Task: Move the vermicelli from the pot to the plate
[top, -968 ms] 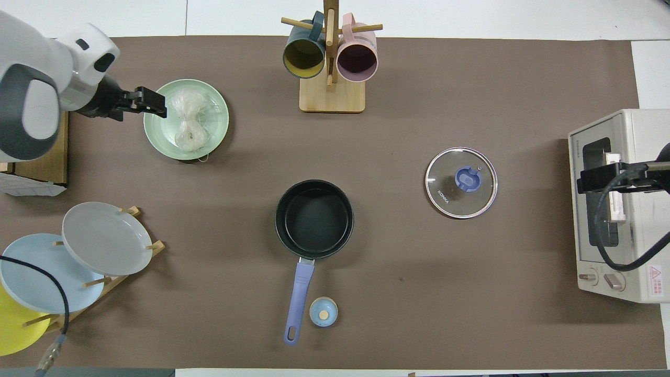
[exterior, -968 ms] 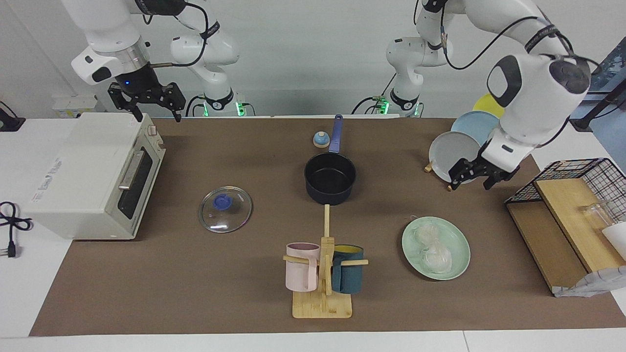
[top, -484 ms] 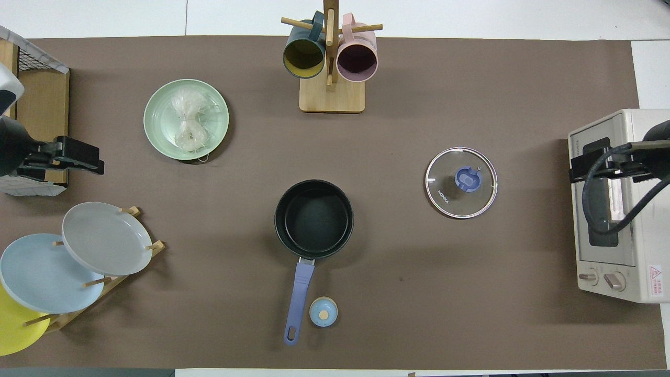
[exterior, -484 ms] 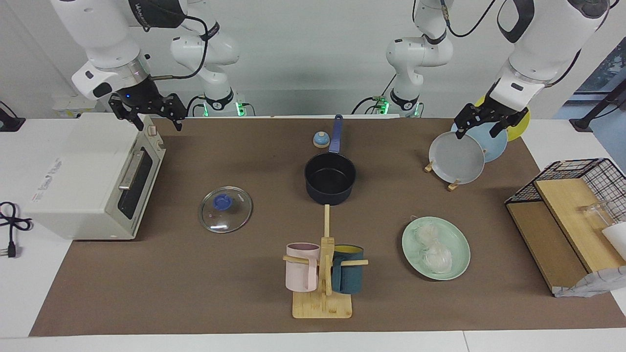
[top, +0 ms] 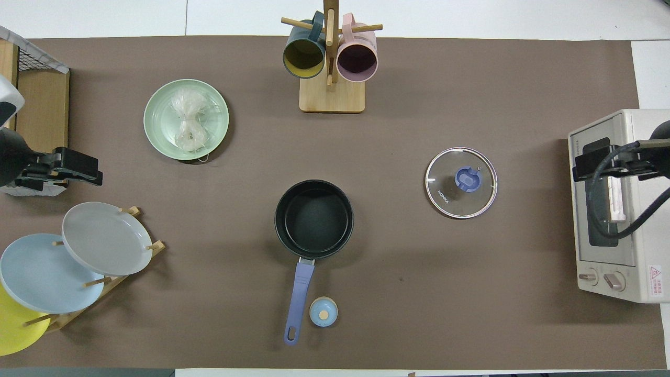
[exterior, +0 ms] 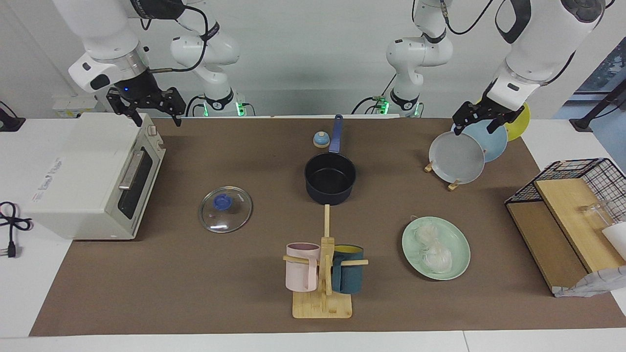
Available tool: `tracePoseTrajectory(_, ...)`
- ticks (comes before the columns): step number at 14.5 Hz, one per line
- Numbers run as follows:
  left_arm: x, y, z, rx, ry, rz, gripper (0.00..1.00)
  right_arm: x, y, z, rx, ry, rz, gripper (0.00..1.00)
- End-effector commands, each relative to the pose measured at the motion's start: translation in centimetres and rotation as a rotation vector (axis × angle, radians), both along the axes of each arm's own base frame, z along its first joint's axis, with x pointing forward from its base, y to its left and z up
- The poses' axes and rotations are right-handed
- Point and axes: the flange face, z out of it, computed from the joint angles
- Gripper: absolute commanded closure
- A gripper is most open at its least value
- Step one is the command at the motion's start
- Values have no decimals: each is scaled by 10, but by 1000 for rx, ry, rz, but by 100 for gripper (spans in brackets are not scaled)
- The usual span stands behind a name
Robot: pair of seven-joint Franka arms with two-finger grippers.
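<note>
The vermicelli [exterior: 433, 247] lies as whitish clumps on the mint-green plate [exterior: 460, 244], toward the left arm's end of the table; the clumps [top: 188, 120] and the plate [top: 157, 123] also show in the overhead view. The navy pot [exterior: 330, 178] stands mid-table with nothing in it, its blue handle [exterior: 336, 134] pointing toward the robots; it also shows from overhead [top: 314, 219]. My left gripper [exterior: 474, 124] is open and empty, raised over the plate rack; from overhead [top: 84, 167] it lies between plate and rack. My right gripper [exterior: 154, 115] is open and empty over the toaster oven's top; it also shows from overhead [top: 586, 165].
A glass lid [exterior: 225, 209] lies between pot and toaster oven [exterior: 88, 176]. A mug tree [exterior: 323, 274] with a pink and a teal mug stands farther out than the pot. A rack of grey, light blue and yellow plates [exterior: 457, 157], a small blue knob [exterior: 321, 140] and a wire basket [exterior: 572, 205] also stand here.
My left gripper has risen from well above the table near the mint plate and swung toward the robots, over the plate rack. My right gripper has stayed over the oven. Pot, plate and vermicelli have not moved.
</note>
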Motion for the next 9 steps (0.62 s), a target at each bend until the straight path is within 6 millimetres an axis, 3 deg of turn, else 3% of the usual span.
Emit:
tracePoseTrajectory(1,-1,-1,10,35,19,2,0,0,-9,3,7,-4,-25,0)
tracePoseTrajectory(9,2,4,7,32,14,2,0,0,-11,6,10,-15,-35,0)
